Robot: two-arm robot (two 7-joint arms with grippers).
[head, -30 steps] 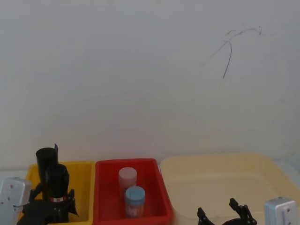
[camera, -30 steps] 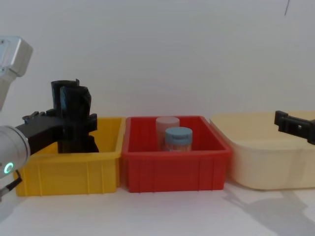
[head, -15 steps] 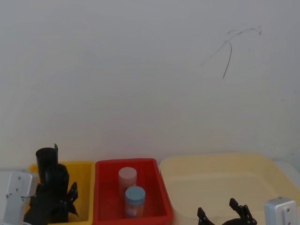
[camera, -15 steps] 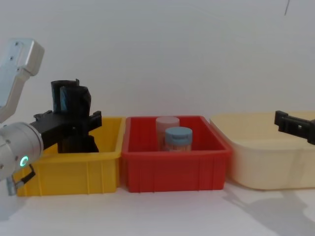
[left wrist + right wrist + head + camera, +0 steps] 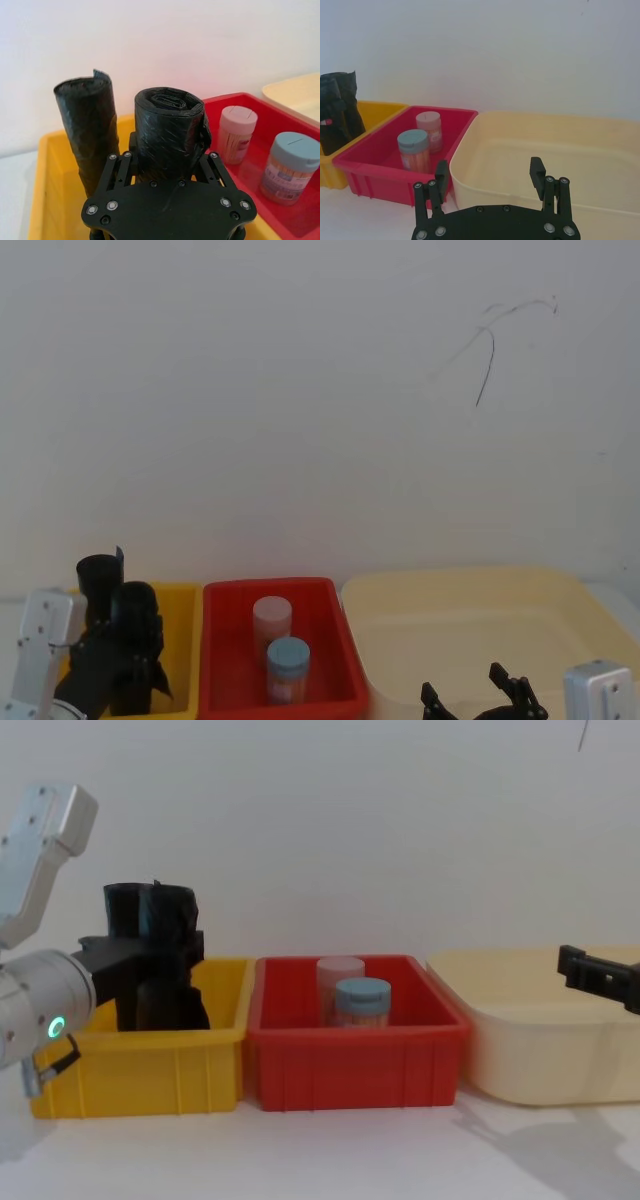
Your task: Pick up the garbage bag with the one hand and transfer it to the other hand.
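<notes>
Left gripper (image 5: 168, 150): at the far left, on a silver wrist with a green ring; its fingers are clamped on either side of the garbage bag.
Garbage bag (image 5: 167, 117): black roll, upright in the yellow bin, held at mid-height; its base is hidden behind the bin wall.
Plain black roll (image 5: 88, 120): just beside the held roll, also upright.
Yellow bin (image 5: 140, 1065): leftmost container.
Red bin (image 5: 350, 1065): in the middle, holding a pink-lidded jar (image 5: 340, 972) and a blue-lidded jar (image 5: 362, 1000).
Cream tub (image 5: 540, 1050): on the right.
Right gripper (image 5: 489, 170): above the tub's near edge, fingers spread wide, holding nothing.
</notes>
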